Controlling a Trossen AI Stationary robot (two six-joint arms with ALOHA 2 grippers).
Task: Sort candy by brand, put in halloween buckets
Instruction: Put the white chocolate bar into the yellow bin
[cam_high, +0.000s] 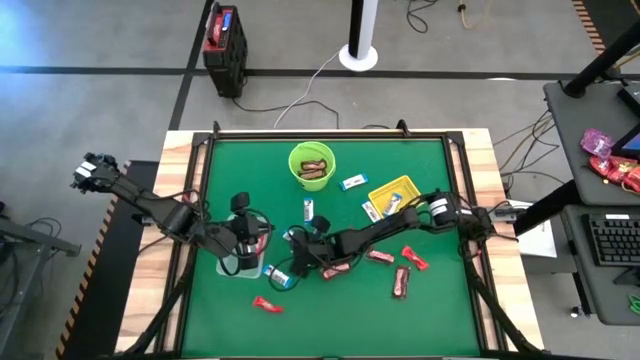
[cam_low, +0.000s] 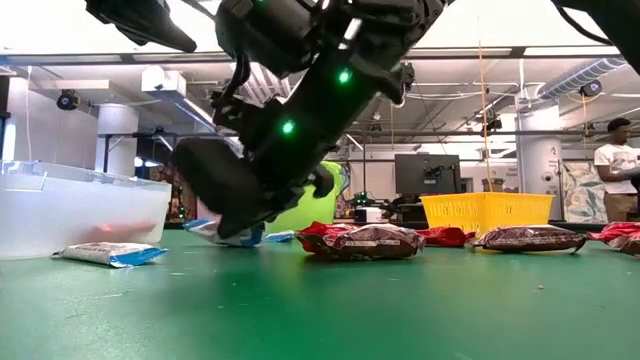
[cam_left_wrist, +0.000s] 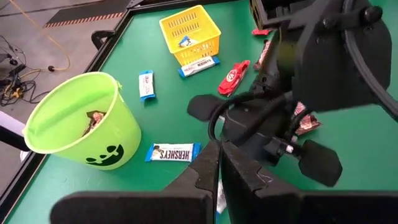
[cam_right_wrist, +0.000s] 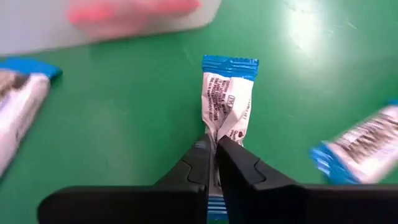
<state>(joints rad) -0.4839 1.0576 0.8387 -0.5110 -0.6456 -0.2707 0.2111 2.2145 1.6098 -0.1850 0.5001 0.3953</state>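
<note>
My right gripper (cam_right_wrist: 216, 158) reaches across the green table and is shut on a blue-and-white candy bar (cam_right_wrist: 226, 99) close to the clear tub (cam_right_wrist: 124, 18). My left gripper (cam_left_wrist: 219, 168) hangs shut above that tub (cam_high: 243, 265), with nothing plainly held. The lime-green bucket (cam_high: 312, 165) holds brown bars. A blue-and-white bar lies in the yellow tray (cam_high: 395, 195). Loose candy lies flat on the table: red bars (cam_high: 266, 303), brown bars (cam_high: 401, 283) and blue-and-white ones (cam_high: 352, 182). My right gripper pinches the bar's near end (cam_right_wrist: 217, 138) between its two fingertips. The fingers slant down from the table's right side and lie along the bar, whose blue crimped far end (cam_right_wrist: 230, 64) points away from them. Whether the bar is clear of the table, I cannot tell.
Two more blue-and-white bars lie on either side of the held one (cam_right_wrist: 18, 106) (cam_right_wrist: 360, 146). A brown bar (cam_low: 360, 240) lies just beside my right arm. A red bar shows inside the tub. A person (cam_low: 615, 170) stands in the room beyond the table.
</note>
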